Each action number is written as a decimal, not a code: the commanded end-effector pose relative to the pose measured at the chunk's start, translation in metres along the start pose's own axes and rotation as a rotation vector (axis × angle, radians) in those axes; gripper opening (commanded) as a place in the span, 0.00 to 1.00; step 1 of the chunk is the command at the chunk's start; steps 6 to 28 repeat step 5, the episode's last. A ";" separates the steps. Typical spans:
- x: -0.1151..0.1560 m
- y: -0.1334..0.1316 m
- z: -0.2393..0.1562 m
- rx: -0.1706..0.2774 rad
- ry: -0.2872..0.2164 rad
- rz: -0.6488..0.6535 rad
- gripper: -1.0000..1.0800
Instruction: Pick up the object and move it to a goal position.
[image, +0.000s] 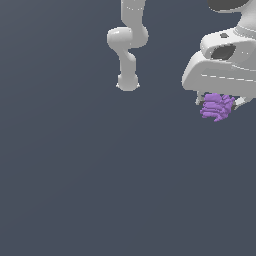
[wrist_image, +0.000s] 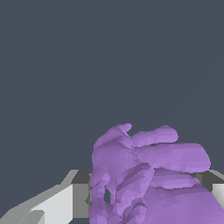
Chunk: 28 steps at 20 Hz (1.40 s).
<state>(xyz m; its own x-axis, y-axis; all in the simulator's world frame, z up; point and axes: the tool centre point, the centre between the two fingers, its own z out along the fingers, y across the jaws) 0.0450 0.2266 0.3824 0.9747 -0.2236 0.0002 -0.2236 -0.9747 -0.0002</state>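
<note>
The object (image: 216, 107) is a small bright purple lumpy item with stacked lobes. It hangs under my white gripper (image: 219, 104) at the exterior view's upper right, held between the fingers, whose tips are mostly hidden behind it. In the wrist view the purple object (wrist_image: 148, 175) fills the lower middle, with a grey-white finger (wrist_image: 72, 199) against one side and a second finger (wrist_image: 216, 188) at the other edge. The gripper is shut on it, above the dark floor.
The arm's white links and base (image: 128, 80) stand at the top middle of the exterior view. A plain dark grey floor (image: 100, 175) fills everything else. No goal marker shows.
</note>
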 end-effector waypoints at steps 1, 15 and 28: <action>0.001 -0.002 -0.002 0.000 0.000 0.000 0.00; 0.001 -0.003 -0.003 0.000 0.000 0.000 0.00; 0.001 -0.003 -0.003 0.000 0.000 0.000 0.00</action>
